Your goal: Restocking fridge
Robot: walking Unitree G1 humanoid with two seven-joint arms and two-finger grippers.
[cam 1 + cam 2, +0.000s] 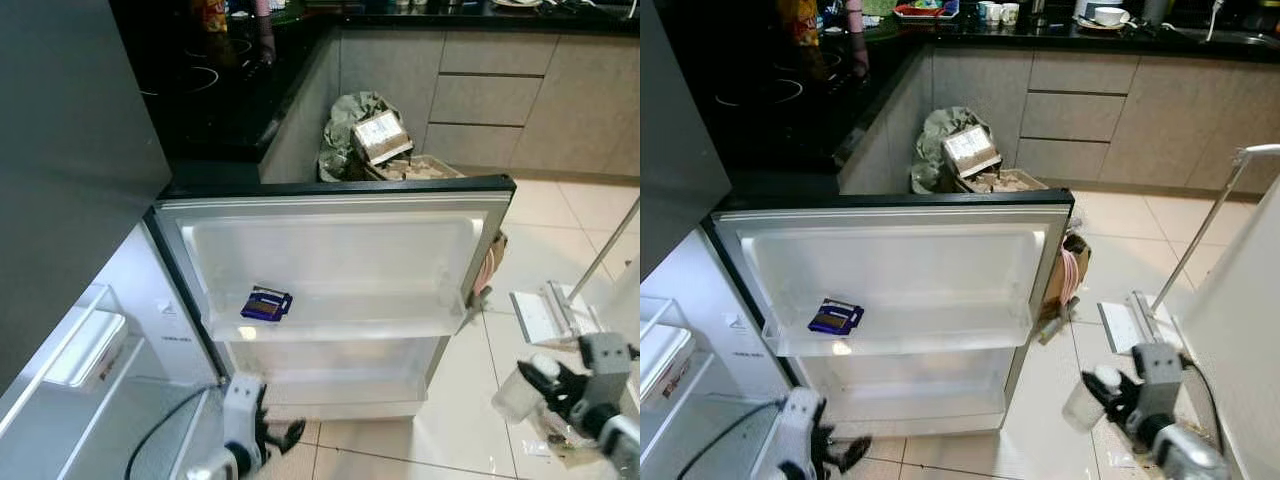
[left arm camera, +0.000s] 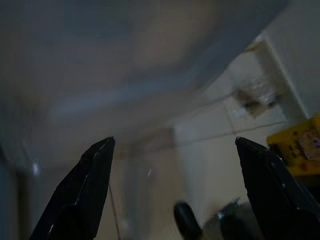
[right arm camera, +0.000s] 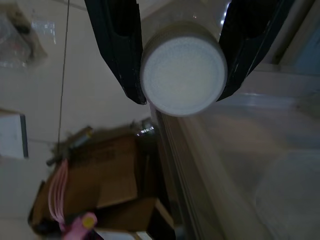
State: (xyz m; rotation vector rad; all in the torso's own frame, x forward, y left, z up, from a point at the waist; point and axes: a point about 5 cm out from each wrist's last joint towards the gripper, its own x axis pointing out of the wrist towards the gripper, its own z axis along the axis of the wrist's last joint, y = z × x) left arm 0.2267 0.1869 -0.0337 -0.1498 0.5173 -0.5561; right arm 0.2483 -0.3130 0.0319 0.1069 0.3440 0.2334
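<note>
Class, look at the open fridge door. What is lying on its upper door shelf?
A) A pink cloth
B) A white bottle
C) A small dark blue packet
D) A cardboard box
C: a small dark blue packet lies on the upper shelf of the fridge door, while the white bottle is held between the right gripper fingers.

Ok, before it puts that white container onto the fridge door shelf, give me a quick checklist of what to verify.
1. Grip: right gripper shut on the white container, one finger on each side. Ok.
2. Fridge door open, shelves facing the robot. Ok.
3. Upper door shelf has room: just a small dark blue packet at its left end. Ok.
4. Left gripper open, low by the door's foot, out of the way. Ok.
5. Container capped. Ok.
</note>
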